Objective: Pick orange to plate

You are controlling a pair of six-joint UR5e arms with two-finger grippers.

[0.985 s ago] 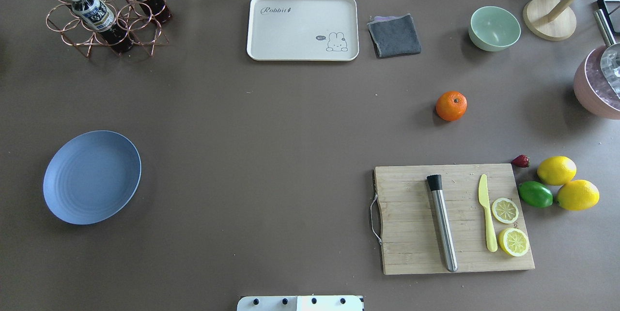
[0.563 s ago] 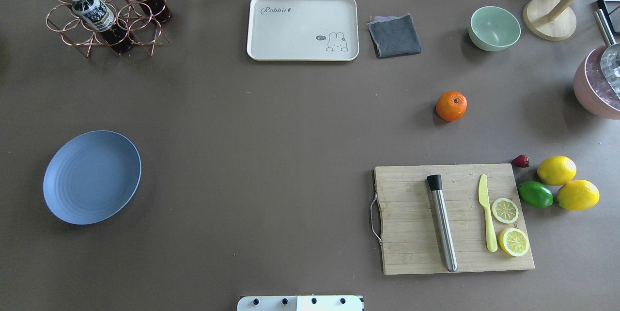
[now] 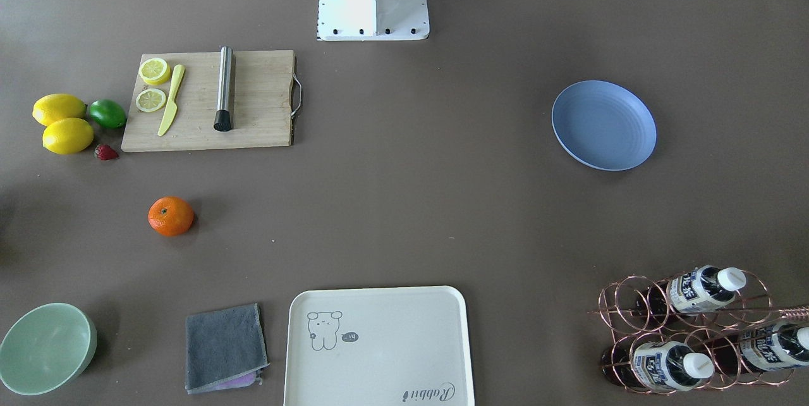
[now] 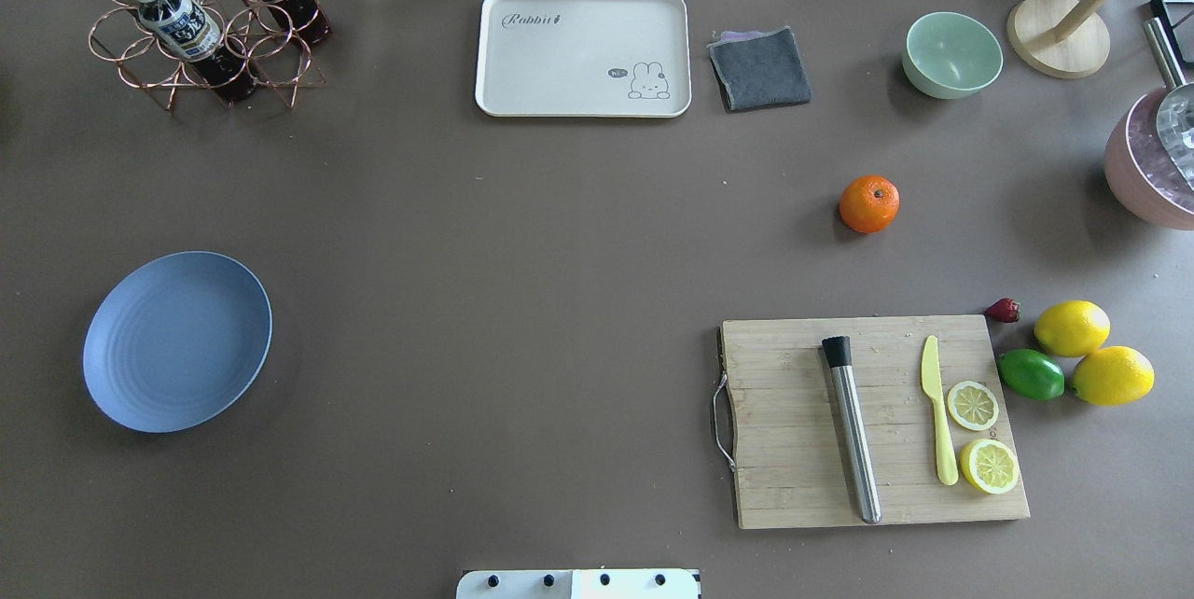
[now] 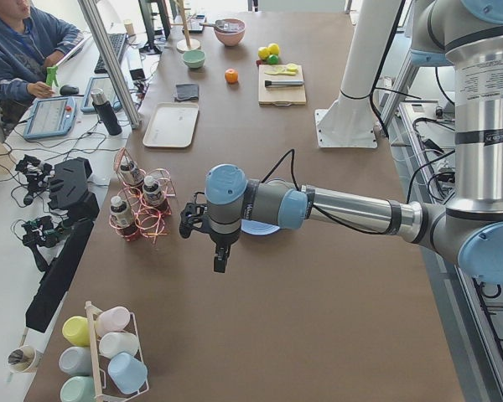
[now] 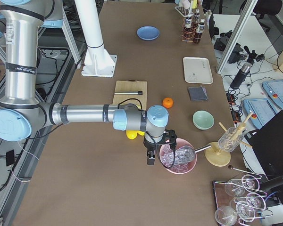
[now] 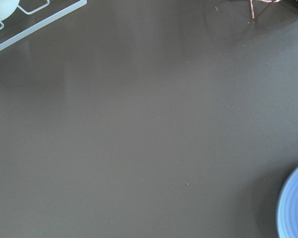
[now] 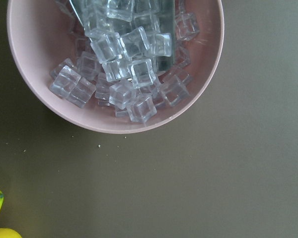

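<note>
The orange lies alone on the brown table, right of centre and beyond the cutting board; it also shows in the front view. The blue plate sits empty at the table's left side, far from the fruit. Neither gripper appears in the overhead or front views. My left gripper hangs over the table's left end near the plate, whose edge shows in the left wrist view. My right gripper hangs at the right end beside a pink bowl. Whether either is open or shut, I cannot tell.
A cutting board holds a metal muddler, a yellow knife and lemon slices. Two lemons, a lime and a strawberry lie to its right. At the back stand a cream tray, a grey cloth, a green bowl and a bottle rack. The pink bowl of ice cubes sits far right.
</note>
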